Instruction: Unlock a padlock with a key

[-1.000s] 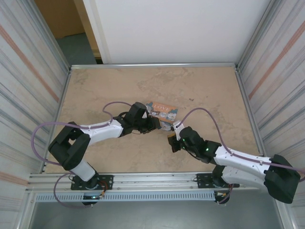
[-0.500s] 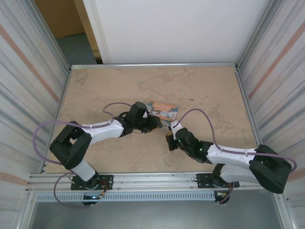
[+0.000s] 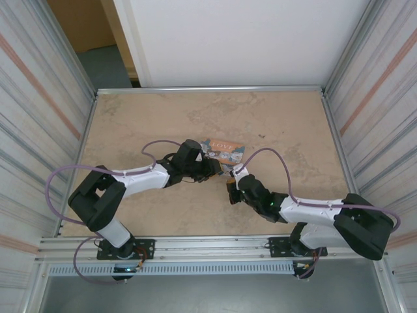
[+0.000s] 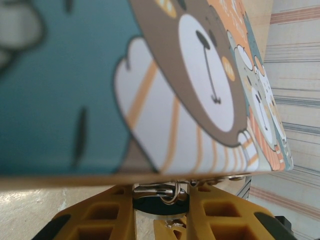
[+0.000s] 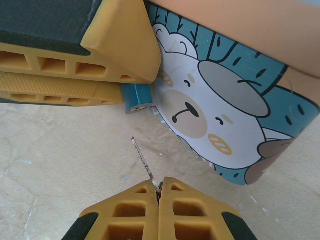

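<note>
1. Right gripper (image 5: pixel 159 192): we see its two yellow fingertips clenched together, pinching the base of a thin metal key (image 5: pixel 144 159). The blade rises from the fingertips and leans left, over the marble tabletop (image 5: pixel 60 165).

2. Just beyond the key tip, and apart from it, sits the padlock (image 5: pixel 136 97), a tiny teal body. It lies ahead of the right gripper and slightly to the left.

3. Left gripper (image 4: pixel 161 197): its jaws are grasping the padlock. In the right wrist view its yellow fingers (image 5: pixel 125 47) enter from the upper left and clamp the teal body between them. In the left wrist view small metal loops (image 4: pixel 165 191) show between its fingertips, at the lower edge of the box.

4. Farthest out, ahead and right of the right gripper, is the orange-and-teal cartoon-animal box (image 5: pixel 215 115), just beside the padlock.
</note>
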Robot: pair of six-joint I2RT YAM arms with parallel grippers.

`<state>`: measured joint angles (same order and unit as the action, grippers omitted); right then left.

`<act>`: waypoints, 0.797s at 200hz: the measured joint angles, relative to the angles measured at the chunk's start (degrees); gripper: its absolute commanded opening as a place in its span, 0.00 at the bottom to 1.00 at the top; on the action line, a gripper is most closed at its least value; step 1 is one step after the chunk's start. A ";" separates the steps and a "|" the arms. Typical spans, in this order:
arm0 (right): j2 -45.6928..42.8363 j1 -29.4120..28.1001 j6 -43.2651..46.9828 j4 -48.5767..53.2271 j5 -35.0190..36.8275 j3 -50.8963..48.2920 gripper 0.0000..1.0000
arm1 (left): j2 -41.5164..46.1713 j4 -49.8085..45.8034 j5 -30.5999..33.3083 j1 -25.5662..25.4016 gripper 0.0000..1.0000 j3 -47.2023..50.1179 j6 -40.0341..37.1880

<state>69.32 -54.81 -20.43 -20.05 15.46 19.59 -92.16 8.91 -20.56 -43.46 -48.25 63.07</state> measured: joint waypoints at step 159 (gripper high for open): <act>3.13 1.25 -0.02 -3.54 1.03 0.00 0.00 | -0.96 0.35 -0.02 -0.22 0.02 0.00 0.00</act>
<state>72.44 -53.56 -20.45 -23.59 16.49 19.59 -93.12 9.26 -20.58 -43.68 -48.25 63.07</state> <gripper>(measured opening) 0.048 0.236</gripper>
